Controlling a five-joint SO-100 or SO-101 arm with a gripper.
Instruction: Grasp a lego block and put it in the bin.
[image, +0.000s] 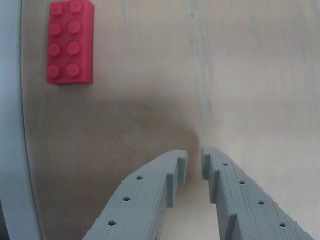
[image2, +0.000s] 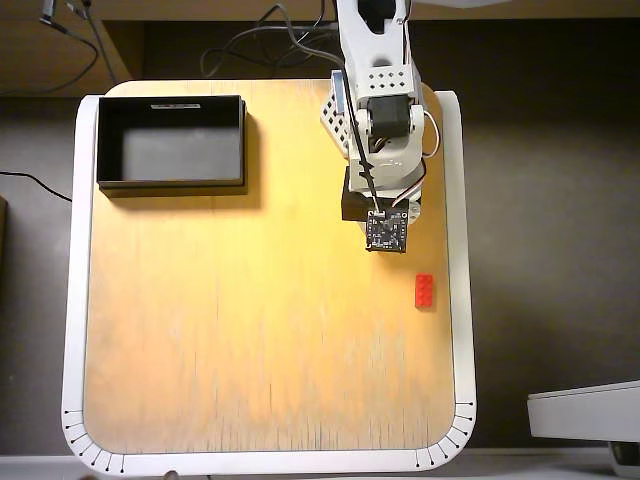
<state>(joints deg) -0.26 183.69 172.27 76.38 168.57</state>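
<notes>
Bright red lego block (image: 70, 42) with rows of round studs. Grey gripper (image: 194, 165) fingers, finely ridged and dotted with small holes. Black bin (image2: 171, 142), dark grey floor, white strip on its rim. Pale wood-grain table (image2: 250, 330) with white border, apparently marked with black ticks at its corners.

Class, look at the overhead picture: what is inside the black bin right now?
Nothing shows inside the bin: only its bare dark grey floor. The lego block lies on the wooden table, far from it. A narrow strip of floor along the walls lies in shadow.
</notes>
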